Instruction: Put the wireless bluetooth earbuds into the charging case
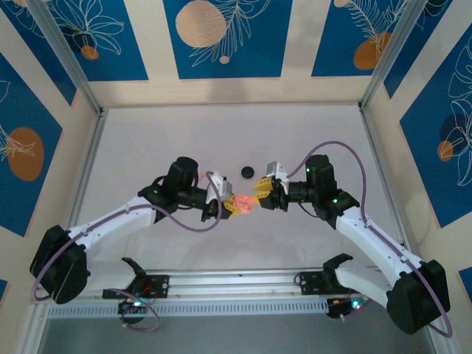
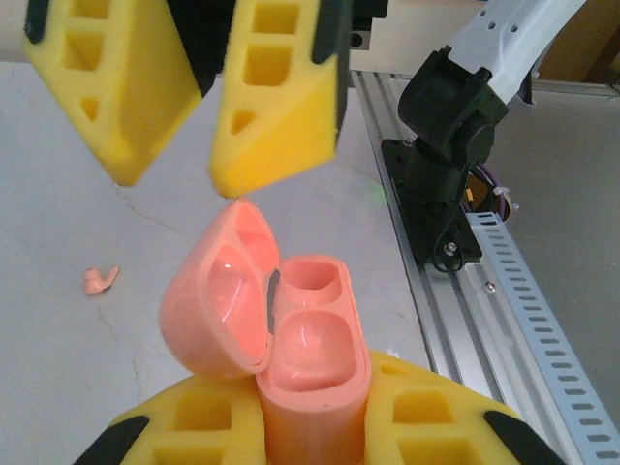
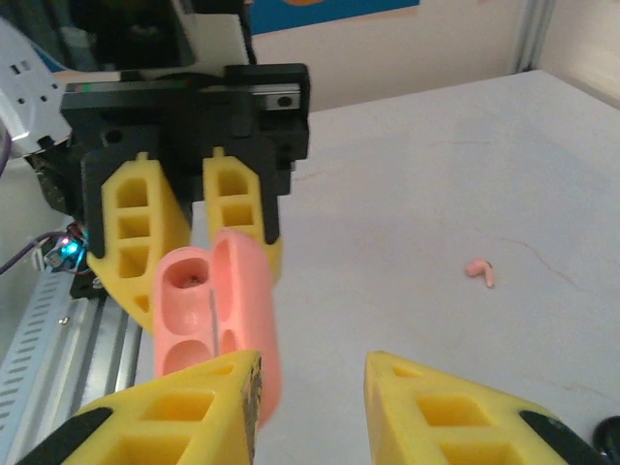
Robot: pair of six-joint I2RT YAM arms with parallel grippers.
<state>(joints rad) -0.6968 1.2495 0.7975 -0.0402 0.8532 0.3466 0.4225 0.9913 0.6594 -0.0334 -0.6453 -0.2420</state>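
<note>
The left gripper (image 1: 233,207) has its yellow jaws squeezed tight on the charging case (image 2: 312,373). The pink box stands up between them, over the middle of the table (image 1: 221,140). Its lid (image 2: 218,300) is swung open toward 9 o'clock in the left wrist view, and two round cups show inside.

The right gripper (image 2: 177,181) faces the case from 3 o'clock in the top view. Its jaws are apart, with nothing between them. In the left wrist view its yellow fingers (image 2: 276,107) hang at 12 o'clock over the open case. One tip is just beside the lid's top edge, and it is hard to tell if they touch.

A pink earbud (image 3: 480,271) lies alone on the table, at 3 o'clock from the case in the right wrist view and well apart from it.

A black round disc (image 1: 248,172) sits near the case at 12 o'clock in the top view. A metal rail (image 2: 523,291) runs along the table's 6 o'clock edge. The walls (image 1: 203,29) have blue panels with orange circles and white leaves.
</note>
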